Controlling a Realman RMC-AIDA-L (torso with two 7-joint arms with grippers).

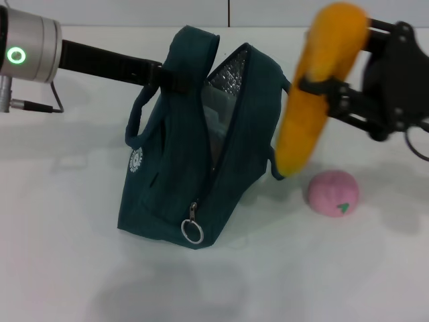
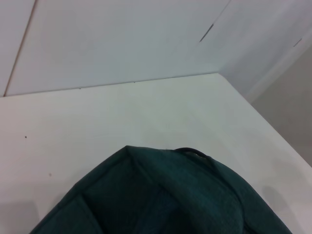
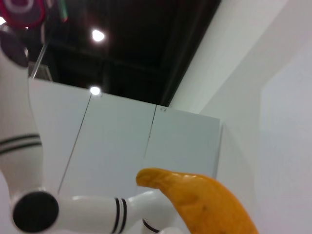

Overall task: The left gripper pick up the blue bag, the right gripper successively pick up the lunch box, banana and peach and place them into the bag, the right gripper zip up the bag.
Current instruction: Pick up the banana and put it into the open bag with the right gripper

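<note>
A white table [image 1: 60,268] fills the head view, and on it the blue bag [image 1: 194,154] is stood upright near the centre, its zip drawn open so that the silver foil lining [image 1: 228,77] is exposed at the top; something pale can be glimpsed inside, but it cannot be identified. The bag is held up at its upper left edge by the left gripper [image 1: 163,79], whose black fingers are pinched on the fabric beside a rope-like handle [image 1: 137,114]. To the right of the bag, above the table, a banana [image 1: 315,87] is held almost upright and clamped across its middle by the right gripper [image 1: 322,88]; its lower tip hangs close to the bag's right side. The peach [image 1: 332,192] is seen resting on the table just below the banana, apart from the bag. The metal ring zip pull [image 1: 192,231] hangs at the bag's lower front corner.
</note>
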